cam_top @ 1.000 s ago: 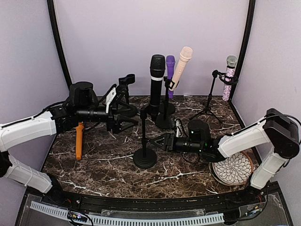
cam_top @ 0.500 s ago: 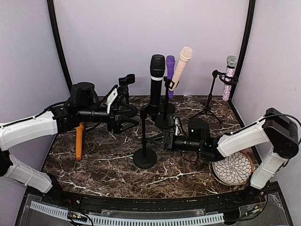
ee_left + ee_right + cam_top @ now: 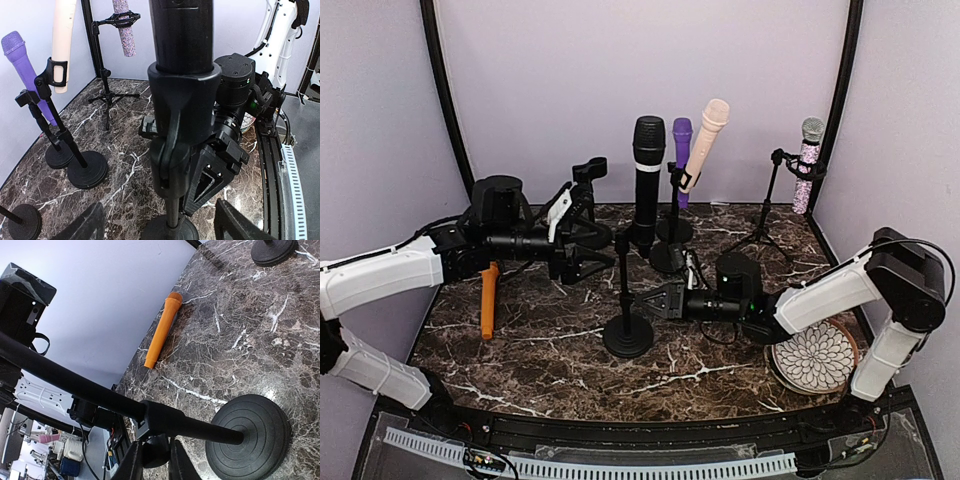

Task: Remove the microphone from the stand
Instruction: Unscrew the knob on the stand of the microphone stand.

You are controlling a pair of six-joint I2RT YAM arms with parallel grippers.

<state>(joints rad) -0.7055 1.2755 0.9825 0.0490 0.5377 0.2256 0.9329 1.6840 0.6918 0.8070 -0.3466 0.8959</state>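
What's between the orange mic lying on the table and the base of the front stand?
Nothing: only bare marble table between the orange mic and the stand base, clearest in the right wrist view.

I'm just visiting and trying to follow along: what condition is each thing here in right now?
black microphone: upright, clipped in its stand.
purple microphone: clipped, roughly upright.
cream microphone: clipped, tilted.
glittery microphone: clipped, near upright.
orange microphone: lying flat, unclipped.
rear-left stand: clip empty.
left gripper: fingers open, holding nothing.
right gripper: fingers around the knob on the stand's pole; grip unclear.
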